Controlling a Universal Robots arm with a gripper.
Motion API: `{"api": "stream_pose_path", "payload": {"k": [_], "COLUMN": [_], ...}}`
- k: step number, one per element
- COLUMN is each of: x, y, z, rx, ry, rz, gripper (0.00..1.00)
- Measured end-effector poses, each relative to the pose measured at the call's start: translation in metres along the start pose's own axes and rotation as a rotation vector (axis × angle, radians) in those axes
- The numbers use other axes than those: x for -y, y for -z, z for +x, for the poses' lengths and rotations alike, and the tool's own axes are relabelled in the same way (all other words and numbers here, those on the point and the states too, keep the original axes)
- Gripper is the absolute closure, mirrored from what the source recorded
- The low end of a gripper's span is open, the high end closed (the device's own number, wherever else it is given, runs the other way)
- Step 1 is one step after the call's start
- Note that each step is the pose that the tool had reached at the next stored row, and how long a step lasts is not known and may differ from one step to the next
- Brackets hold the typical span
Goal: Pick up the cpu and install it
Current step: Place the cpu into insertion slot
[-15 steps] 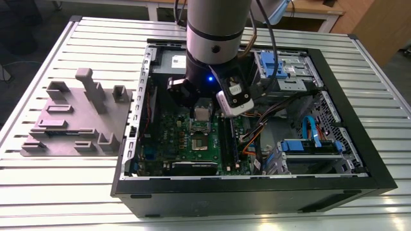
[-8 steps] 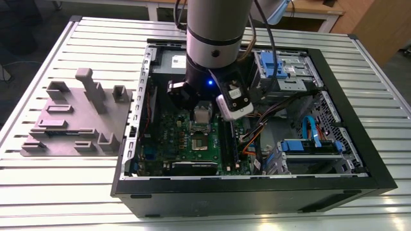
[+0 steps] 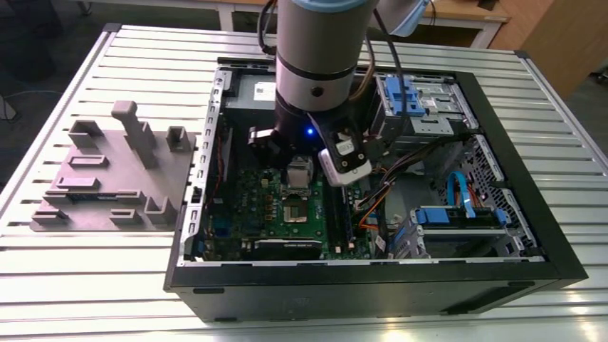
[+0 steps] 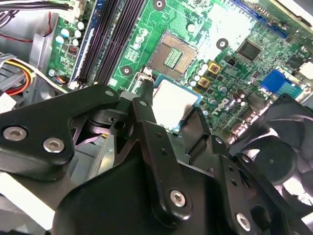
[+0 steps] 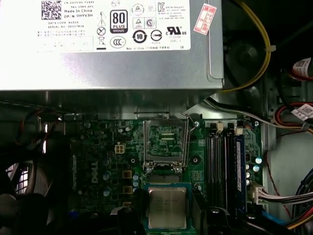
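The cpu (image 5: 167,209), a small square chip with a silvery top, hangs just above the green motherboard (image 5: 105,156), and my gripper (image 5: 167,198) is shut on it. Black fingers (image 5: 197,198) flank its two sides. In the second wrist view the cpu (image 4: 172,100) sits between the black fingers (image 4: 144,110), a short way from the socket (image 4: 172,53). That socket (image 5: 165,141) lies open with its metal frame lifted, right beside the chip. In the exterior view the gripper (image 3: 300,174) is down inside the open computer case (image 3: 532,235), over the motherboard.
A grey power supply (image 5: 112,63) with a white label borders the board. Long black memory sticks (image 5: 225,164) run beside the socket, and a black fan (image 5: 22,191) sits on the other side. Cables (image 3: 399,182) and blue drive cages (image 3: 409,100) fill the case. A grey fixture (image 3: 114,178) stands on the slatted table.
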State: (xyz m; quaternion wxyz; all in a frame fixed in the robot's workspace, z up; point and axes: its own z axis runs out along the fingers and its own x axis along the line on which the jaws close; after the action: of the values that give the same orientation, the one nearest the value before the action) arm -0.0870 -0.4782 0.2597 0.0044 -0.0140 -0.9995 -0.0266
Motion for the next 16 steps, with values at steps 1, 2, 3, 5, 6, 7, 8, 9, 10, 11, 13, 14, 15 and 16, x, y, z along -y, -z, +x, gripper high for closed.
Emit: {"api": "stream_pose_path", "payload": {"k": [1, 2, 3, 5, 6, 7, 8, 9, 10, 11, 13, 14, 15, 16], "x": [0.0003, 0.0004, 0.0005, 0.0005, 0.0005, 0.0005, 0.0005, 0.0005, 0.0005, 0.0007, 0.002, 0.0027, 0.0035, 0.004], "y": [-0.0011, -0.0019, -0.0024, -0.0023, -0.0024, -0.0024, -0.0024, -0.0024, -0.0025, -0.0028, -0.0033, -0.0037, -0.0041, -0.0047], "z": [-0.0001, -0.0001, -0.0001, -0.0001, -0.0001, -0.0002, -0.0002, -0.0002, -0.0002, -0.0002, -0.0004, -0.0005, -0.0006, -0.0006], "rx": [0.0, 0.0001, 0.0, -0.0001, 0.0, 0.0, 0.0, 0.0, 0.0, 0.0001, 0.0001, 0.0, 0.0, 0.0001], "ry": [0.0, 0.0, 0.0, 0.0, 0.0, 0.0, 0.0, 0.0, 0.0, 0.0, 0.0, 0.0, 0.0, 0.0], "rz": [0.0003, 0.0005, 0.0007, 0.001, 0.001, 0.001, 0.0011, 0.0011, 0.0011, 0.0009, 0.001, 0.001, 0.0011, 0.0009], "gripper": [0.53, 0.53, 0.53, 0.53, 0.53, 0.53, 0.53, 0.53, 0.53, 0.53, 0.53, 0.53, 0.53, 0.53]}}
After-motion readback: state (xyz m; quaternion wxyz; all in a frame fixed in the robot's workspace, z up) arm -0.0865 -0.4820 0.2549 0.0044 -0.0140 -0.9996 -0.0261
